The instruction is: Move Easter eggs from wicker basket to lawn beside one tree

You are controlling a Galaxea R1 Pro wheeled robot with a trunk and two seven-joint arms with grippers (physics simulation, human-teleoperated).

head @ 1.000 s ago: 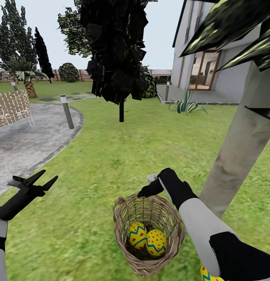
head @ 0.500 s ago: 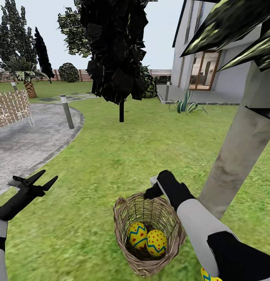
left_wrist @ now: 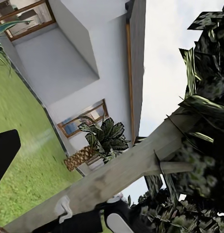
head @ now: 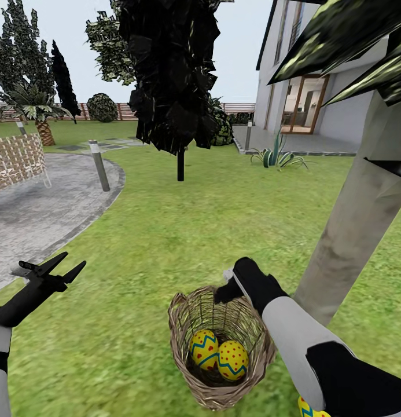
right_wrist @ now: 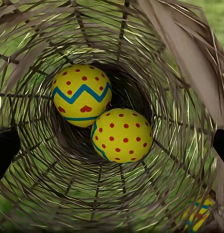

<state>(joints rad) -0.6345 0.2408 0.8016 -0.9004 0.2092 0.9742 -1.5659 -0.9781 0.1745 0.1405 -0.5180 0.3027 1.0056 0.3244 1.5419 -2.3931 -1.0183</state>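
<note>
Far left in the head view we see the left gripper (head: 61, 267) hanging over the lawn (head: 165, 231) near the grey paving (head: 44, 214), fingers spread, nothing in them. Behind it stand a bollard (head: 99, 165) and a black-trunked tree (head: 180, 165).

Centre bottom, the basket (head: 183, 347) sits upright on the grass with two eggs inside, touching each other: a zigzag egg (head: 203, 348) and a dotted egg (head: 232, 359). In the right wrist view we look straight down into the basket (right_wrist: 54, 184) at the zigzag egg (right_wrist: 82, 95) and dotted egg (right_wrist: 121, 135), with dark fingertips (right_wrist: 5, 150) wide apart at each edge, released.

The right gripper (head: 226, 282) hovers over the basket's far rim. The third egg (head: 307, 408) lies on the grass at the bottom edge, partly hidden by the right arm. The pale tree (head: 356, 220) rises just right of the basket.
</note>
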